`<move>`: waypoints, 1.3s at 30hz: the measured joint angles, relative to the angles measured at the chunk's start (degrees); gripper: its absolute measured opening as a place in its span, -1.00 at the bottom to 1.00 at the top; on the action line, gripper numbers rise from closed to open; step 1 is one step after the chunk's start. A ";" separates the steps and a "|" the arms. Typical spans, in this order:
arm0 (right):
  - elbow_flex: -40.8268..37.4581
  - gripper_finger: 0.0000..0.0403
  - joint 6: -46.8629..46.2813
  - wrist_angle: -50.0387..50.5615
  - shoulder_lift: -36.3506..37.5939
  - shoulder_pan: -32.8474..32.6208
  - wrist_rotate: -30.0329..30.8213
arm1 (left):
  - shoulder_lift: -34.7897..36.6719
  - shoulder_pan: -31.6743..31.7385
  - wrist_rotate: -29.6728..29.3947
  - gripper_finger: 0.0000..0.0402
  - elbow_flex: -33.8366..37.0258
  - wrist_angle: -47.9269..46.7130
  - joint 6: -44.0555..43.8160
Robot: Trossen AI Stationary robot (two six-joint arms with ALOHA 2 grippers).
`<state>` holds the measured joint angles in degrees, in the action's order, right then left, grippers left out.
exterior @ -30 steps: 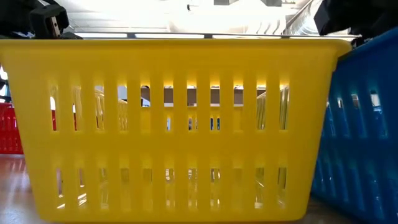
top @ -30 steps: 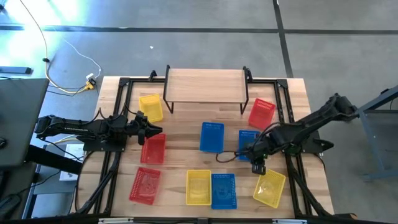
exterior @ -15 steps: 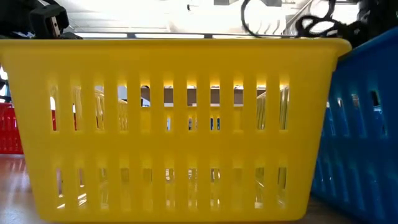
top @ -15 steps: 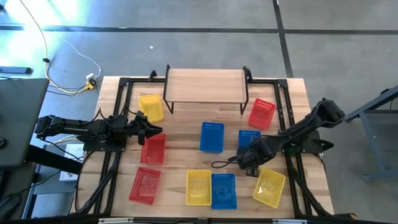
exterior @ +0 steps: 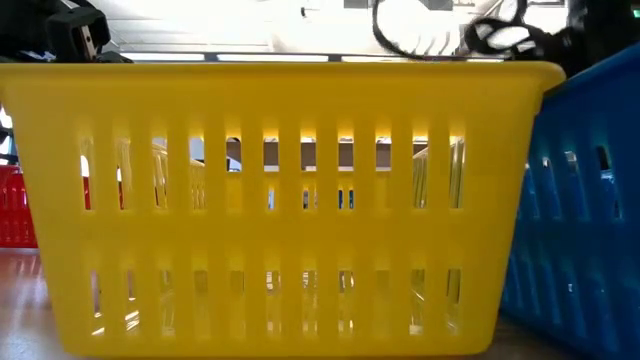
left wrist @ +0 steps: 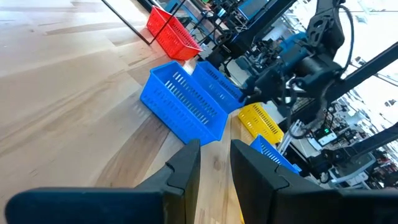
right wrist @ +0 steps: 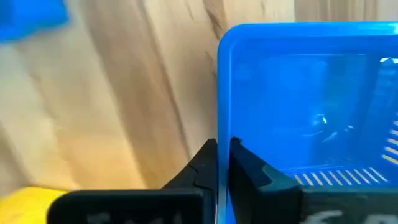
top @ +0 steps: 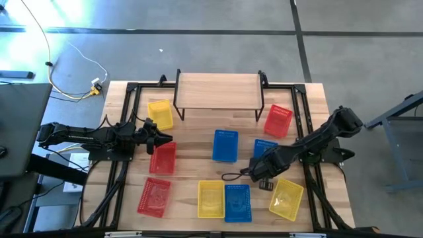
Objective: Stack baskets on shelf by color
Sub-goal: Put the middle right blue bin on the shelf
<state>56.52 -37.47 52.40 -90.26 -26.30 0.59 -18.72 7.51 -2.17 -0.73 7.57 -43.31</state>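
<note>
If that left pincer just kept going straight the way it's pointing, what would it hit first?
Probably the blue basket in the middle of the table: the left pincer points across bare wood toward it. Judging from the left wrist view, nothing lies between.

Lay on grey floor (top: pixel 198 49) left of table (top: pixel 198 142): white and yellow cables (top: pixel 79 79).

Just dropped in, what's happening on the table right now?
The right tool has closed on the rim of a small blue plastic mesh basket at mid-table. The left tool waits by a red mesh basket. The low light-wood shelf holds nothing yet.
</note>
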 joint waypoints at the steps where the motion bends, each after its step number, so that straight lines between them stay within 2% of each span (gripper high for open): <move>1: 0.94 -0.97 0.23 0.39 0.00 0.01 -0.24 | -0.02 0.00 0.00 -0.60 0.02 -0.02 0.00; 15: 15.90 -1.00 0.57 10.60 0.04 0.93 6.33 | -0.01 0.00 0.00 -0.60 0.02 0.00 -0.05; 23: 25.44 -1.00 6.19 11.23 0.04 3.21 10.80 | -0.02 0.00 0.00 -0.60 0.01 0.00 -0.04; 33: 35.68 -1.00 20.19 15.52 0.07 9.88 25.61 | -0.02 0.00 0.02 -0.60 0.01 0.00 -0.04; 39: 38.66 -1.00 35.26 15.69 0.09 16.30 31.69 | 0.00 0.00 0.02 -0.60 0.02 0.00 -0.02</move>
<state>95.18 -2.22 68.10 -90.17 -10.00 32.28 -18.72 7.51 -2.15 -0.71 7.57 -43.33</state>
